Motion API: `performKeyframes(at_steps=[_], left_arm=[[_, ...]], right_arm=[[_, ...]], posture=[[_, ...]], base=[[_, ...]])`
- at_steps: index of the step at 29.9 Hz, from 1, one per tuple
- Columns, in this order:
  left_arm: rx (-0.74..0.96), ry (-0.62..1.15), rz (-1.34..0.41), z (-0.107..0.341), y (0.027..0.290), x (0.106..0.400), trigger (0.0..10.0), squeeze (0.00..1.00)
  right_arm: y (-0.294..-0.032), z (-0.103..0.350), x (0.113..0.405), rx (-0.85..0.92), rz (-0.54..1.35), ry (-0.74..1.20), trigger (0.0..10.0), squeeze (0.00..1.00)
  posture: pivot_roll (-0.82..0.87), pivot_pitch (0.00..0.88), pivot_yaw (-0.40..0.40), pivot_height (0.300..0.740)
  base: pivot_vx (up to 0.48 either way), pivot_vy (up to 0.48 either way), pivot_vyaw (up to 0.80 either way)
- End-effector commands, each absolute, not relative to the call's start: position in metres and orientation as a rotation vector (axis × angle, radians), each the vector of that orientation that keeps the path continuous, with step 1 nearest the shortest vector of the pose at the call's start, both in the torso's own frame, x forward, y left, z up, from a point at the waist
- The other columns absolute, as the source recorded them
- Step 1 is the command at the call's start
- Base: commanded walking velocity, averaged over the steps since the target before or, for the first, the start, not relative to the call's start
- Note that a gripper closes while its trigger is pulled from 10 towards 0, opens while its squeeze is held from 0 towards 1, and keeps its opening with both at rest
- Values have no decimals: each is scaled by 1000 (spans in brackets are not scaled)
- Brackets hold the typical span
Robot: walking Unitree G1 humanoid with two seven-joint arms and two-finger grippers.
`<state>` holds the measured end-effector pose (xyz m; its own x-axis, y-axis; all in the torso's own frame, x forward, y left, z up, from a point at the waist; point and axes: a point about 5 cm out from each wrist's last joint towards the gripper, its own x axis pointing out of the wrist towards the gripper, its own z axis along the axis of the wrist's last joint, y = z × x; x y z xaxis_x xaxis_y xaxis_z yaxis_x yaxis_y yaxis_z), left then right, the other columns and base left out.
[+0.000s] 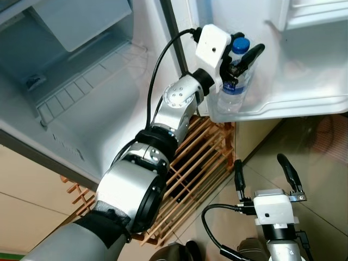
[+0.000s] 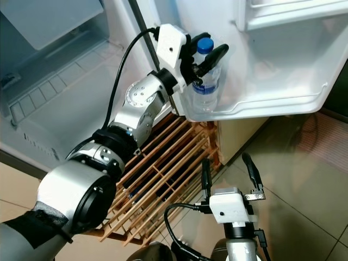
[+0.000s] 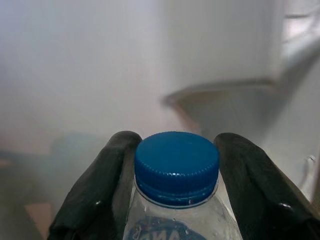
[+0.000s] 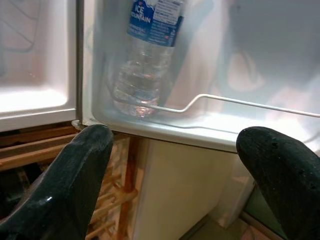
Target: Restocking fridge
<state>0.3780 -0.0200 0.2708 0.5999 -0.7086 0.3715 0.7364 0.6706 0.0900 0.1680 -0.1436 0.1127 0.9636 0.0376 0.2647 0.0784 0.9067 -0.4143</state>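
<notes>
Your clear water bottle [image 1: 235,81] with its blue cap [image 3: 176,162] stands in the fridge door shelf [image 1: 304,106] — left gripper [image 1: 243,58] pinching its neck — while the right gripper [image 1: 266,176] hangs spread, low beside the wooden rack [image 1: 198,157].

Clear glossy plastic water bottle [image 2: 206,87], ridged blue plastic cap [image 3: 176,165]; smooth white plastic door shelf [image 2: 283,103]; slatted wooden rack [image 1: 190,168].
</notes>
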Motion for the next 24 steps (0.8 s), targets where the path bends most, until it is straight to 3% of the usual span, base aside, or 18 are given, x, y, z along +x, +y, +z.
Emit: performKeyframes(at_steps=[1,11,18,24], left_arm=[[-88,-258,-810,245,-20,381,10000,1000],[-7,-410,-811,297,-15,385,10000,1000],[62,-286,-871,281,-24,383,10000,1000],[109,-430,-788,297,-18,383,10000,1000]], right_arm=[[-139,108,168,-418,-6,-246,10000,0],[-142,107,171,-416,-5,-243,10000,0],[-144,106,173,-416,-4,-236,10000,0],[-143,104,176,-416,1,-233,10000,0]], posture=[[-262,174,277,723],[-257,160,261,723],[-251,154,256,723],[-243,145,253,723]], base=[[0,0,0],[0,0,0],[0,0,0],[0,0,0]])
